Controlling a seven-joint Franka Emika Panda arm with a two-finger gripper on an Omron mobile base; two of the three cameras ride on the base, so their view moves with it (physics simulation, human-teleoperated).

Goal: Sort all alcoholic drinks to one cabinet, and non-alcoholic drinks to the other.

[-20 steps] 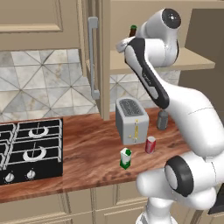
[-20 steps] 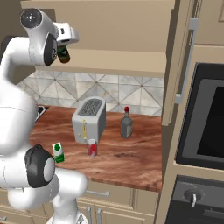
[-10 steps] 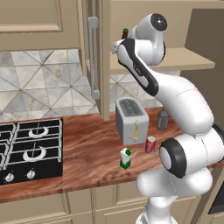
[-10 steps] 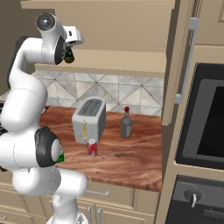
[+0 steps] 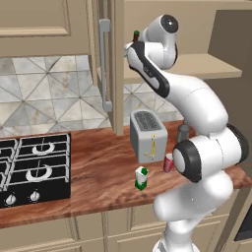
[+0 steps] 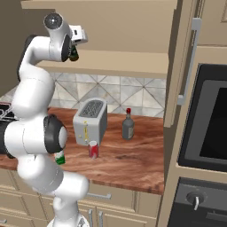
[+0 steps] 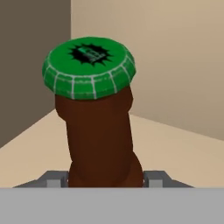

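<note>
tool (image 7: 105, 177) pinches beer bottle (image 7: 98, 131) at neck, holding it over cabinet shelf (image 6: 128, 64). step in hand: stowing first alcoholic drink. next: lower bottle upright onto shelf, release. grey bottle (image 6: 128, 126), red can (image 6: 93, 149), carton (image 5: 141, 177) wait on tabletop (image 5: 98, 167).

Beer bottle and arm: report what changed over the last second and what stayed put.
The arm swung the beer bottle further left, over the cabinet shelf. The gripper stayed shut on the bottle throughout; nothing was let go. The toaster, grey bottle, red can and carton stayed in place on the counter.
</note>
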